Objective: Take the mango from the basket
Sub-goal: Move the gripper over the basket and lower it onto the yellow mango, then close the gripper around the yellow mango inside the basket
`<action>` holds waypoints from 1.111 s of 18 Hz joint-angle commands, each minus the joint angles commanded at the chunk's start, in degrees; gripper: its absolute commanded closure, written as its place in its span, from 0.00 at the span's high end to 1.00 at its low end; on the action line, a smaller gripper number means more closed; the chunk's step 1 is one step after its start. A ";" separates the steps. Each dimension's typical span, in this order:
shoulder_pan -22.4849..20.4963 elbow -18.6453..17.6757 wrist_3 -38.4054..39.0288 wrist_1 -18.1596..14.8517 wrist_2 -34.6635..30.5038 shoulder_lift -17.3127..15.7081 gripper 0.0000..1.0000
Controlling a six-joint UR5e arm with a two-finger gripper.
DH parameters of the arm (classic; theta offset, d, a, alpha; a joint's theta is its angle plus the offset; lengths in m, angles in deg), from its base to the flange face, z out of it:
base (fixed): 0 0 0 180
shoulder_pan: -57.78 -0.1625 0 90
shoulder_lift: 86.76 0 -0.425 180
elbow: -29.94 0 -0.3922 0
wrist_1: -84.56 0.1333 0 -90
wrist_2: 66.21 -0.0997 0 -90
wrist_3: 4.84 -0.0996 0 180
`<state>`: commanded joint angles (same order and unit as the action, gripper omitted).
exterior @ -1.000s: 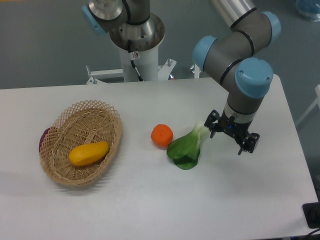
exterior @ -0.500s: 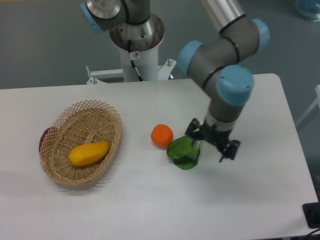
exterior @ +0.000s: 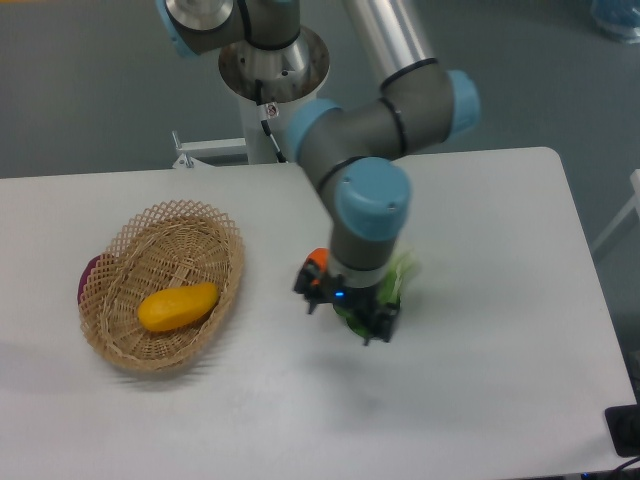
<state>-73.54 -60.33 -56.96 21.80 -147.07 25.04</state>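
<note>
The gripper [exterior: 346, 313] has been carried leftward across the desk: a second ago it hung toward the right edge beside the green leafy vegetable [exterior: 400, 277], and it is now seen over the middle of the desk, in front of the orange fruit [exterior: 316, 262], of which only a sliver is left showing behind the wrist. The vegetable is likewise mostly hidden by the arm. The fingers are seen spread apart with nothing between them, so the hand is judged wide and empty.

The mango [exterior: 177, 306] is unmoved; it lies on its side in the basket [exterior: 215, 234], toward the basket's near half, with its long axis running roughly left to right. The basket sits by the left edge of the desk, and a dark purple object [exterior: 86, 280] is tucked against its far-left rim.

The travel is read as the approach step: the gap to the mango has been closed by about half, but the gripper is still well apart from the basket. No grasp has yet been made, and further leftward travel and a descent into the basket are judged to be needed.
</note>
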 joint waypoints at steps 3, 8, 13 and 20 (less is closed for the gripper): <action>4.13 -0.09 0.36 0.09 0.71 0.00 1.00; 9.41 -3.07 0.18 0.70 0.44 -0.09 1.00; 13.37 -8.69 -0.43 3.68 0.27 -1.49 1.00; 14.87 -12.39 -0.17 6.86 0.18 -1.06 1.00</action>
<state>-58.67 -72.72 -57.13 28.66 -146.90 23.98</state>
